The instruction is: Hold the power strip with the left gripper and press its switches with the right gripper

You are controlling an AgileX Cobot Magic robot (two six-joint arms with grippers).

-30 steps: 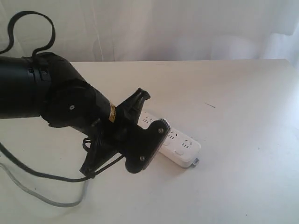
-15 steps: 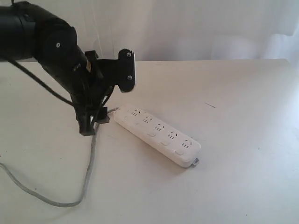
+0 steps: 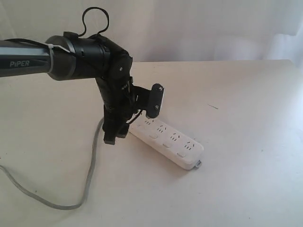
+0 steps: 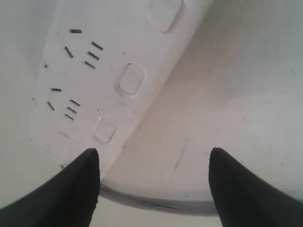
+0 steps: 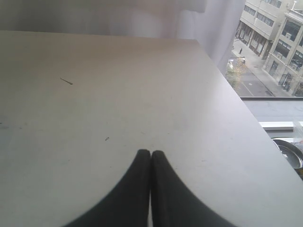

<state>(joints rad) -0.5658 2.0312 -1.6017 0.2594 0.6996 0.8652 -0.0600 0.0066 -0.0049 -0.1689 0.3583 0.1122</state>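
Note:
The white power strip [image 3: 166, 142] lies slantwise on the table, its grey cord [image 3: 92, 163] trailing off toward the front left. My left gripper [image 3: 134, 118], on the arm lettered PIPER, hangs open just over the strip's cord end and holds nothing. In the left wrist view the power strip [image 4: 109, 56] shows its switches [image 4: 131, 78] in a row. The left gripper [image 4: 154, 158] has one fingertip [image 4: 87, 165] beside the strip's end, and the gap between the fingers lies mostly over bare table. My right gripper [image 5: 150, 153] is shut and empty over bare table, and is out of the exterior view.
The table [image 3: 236, 94] is pale, with a small dark mark [image 3: 212, 106] right of the strip. A white curtain hangs behind it. In the right wrist view the table's edge [image 5: 227, 80] runs close by, with a window and street beyond.
The left arm pulled back from the camera, swung up to the left, then came down over the strip's cord end. Its jaws went from shut to open.

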